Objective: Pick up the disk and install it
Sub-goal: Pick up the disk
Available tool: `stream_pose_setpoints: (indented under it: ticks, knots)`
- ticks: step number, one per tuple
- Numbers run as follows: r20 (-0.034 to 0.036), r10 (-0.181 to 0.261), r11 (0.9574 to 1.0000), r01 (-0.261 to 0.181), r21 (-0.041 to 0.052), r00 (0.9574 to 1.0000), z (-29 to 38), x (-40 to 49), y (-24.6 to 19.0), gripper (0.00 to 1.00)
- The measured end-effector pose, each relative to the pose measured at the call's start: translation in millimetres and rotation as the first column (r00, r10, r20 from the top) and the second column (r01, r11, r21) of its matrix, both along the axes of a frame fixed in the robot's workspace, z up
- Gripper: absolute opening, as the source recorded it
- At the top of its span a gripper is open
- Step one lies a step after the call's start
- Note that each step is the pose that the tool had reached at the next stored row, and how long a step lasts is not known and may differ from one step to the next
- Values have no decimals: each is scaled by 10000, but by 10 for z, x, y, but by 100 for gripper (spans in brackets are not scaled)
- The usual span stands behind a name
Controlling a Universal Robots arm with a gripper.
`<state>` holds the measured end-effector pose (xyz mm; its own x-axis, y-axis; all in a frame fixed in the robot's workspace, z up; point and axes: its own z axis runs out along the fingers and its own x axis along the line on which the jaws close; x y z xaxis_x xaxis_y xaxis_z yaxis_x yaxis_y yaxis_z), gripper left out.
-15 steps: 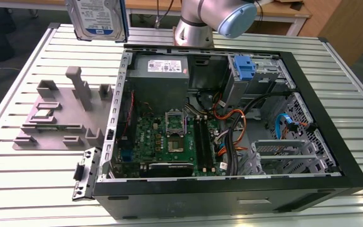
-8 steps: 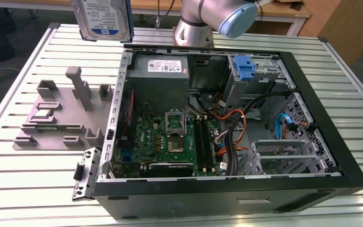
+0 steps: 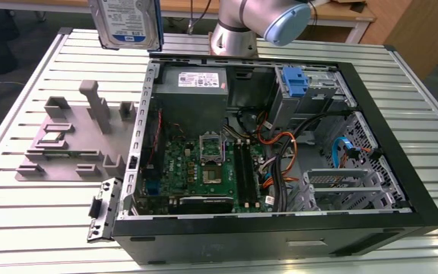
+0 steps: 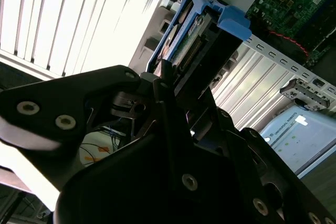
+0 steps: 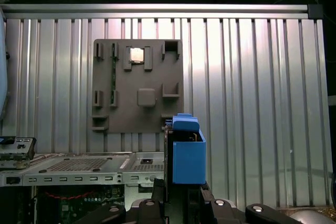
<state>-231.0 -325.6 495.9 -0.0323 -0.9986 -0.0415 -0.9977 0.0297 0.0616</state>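
One disk (image 3: pixel 125 23), clamped upright in the gripper (image 5: pixel 181 192), hangs high over the table (image 3: pixel 21 217) beside the open case (image 3: pixel 424 214).

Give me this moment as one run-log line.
tool: shut on silver hard drive in blue plastic carrier | drive: aloft, outside open black computer case | install: not done

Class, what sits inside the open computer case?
A green motherboard, grey power supply, blue bracket and cables lie in the computer case; the disk hangs outside it. Whatever lies beneath the motherboard and cables is covered.
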Motion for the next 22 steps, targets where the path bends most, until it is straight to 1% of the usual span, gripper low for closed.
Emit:
stream_pose_setpoints:
  ticks: [4,6,19,22]
  knots:
    - [0,1,10000,-1,0,10000,0,1,-1,35]
    - [-1,1,10000,-1,-1,10000,0,1,-11,35]
    - [-1,0,10000,0,0,10000,0,1,-127,35]
    - [1,0,10000,0,0,10000,-1,1,-144,35]
